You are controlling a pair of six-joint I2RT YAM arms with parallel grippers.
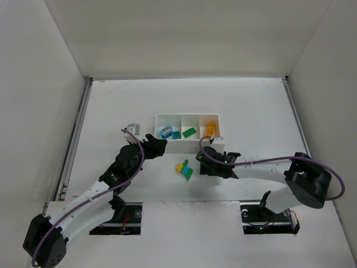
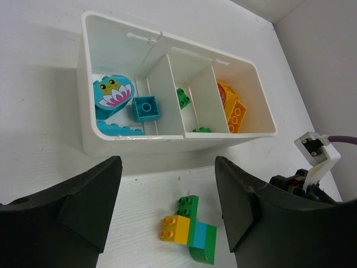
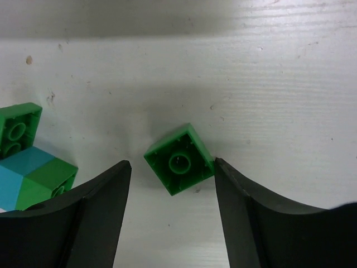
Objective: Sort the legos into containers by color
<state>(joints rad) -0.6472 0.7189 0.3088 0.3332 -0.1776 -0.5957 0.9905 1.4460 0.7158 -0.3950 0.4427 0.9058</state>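
Note:
The white three-compartment tray (image 1: 158,118) holds teal bricks on the left (image 2: 145,108), green bricks in the middle (image 2: 183,97) and orange bricks on the right (image 2: 234,109). A joined cluster of green, yellow and light-blue legos (image 1: 184,169) lies on the table in front of the tray, and shows in the left wrist view (image 2: 189,229). A single green brick (image 3: 179,159) lies studs down between my right gripper's (image 3: 173,190) open fingers, touching the right finger. My left gripper (image 2: 167,206) is open and empty, near the tray's front left corner and left of the cluster.
The tray's front wall (image 2: 139,146) stands just beyond the left fingers. The right arm's white camera block (image 2: 317,153) is close at the right of the cluster. The cluster's edge (image 3: 28,162) lies left of the right gripper. White walls enclose the table.

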